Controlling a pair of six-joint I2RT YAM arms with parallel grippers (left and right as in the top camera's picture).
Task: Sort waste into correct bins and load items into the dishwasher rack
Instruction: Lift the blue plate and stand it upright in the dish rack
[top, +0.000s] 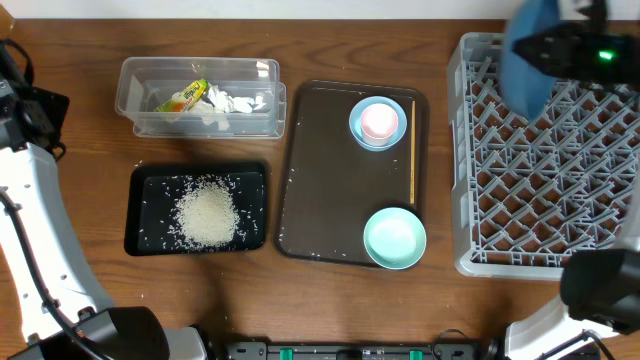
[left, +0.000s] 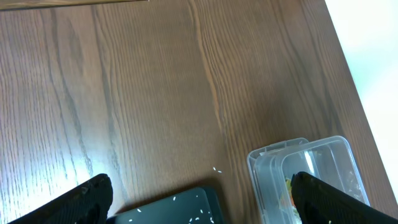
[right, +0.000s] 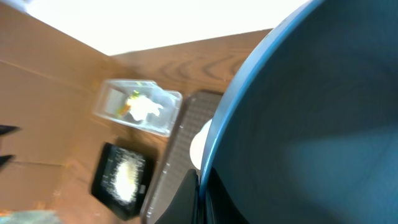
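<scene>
Wooden table (top: 330, 40) below: my right pincer (right: 200, 186) clamps the blue plate (right: 311, 124) over the rack (top: 560, 190) (left pincer (left: 202, 196) gapes, idle); next, probably, slot it in upright.

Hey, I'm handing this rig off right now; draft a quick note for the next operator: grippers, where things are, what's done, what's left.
Left gripper: open, empty, over the table, left side.
Right gripper: shut on the dark blue plate, held above the rack.
Done: wrapper and tissue in the clear container; rice in the black tray.
Left: rack the plate, then from the brown tray the empty bowl, the cup sitting in the other bowl, and the chopsticks.
</scene>
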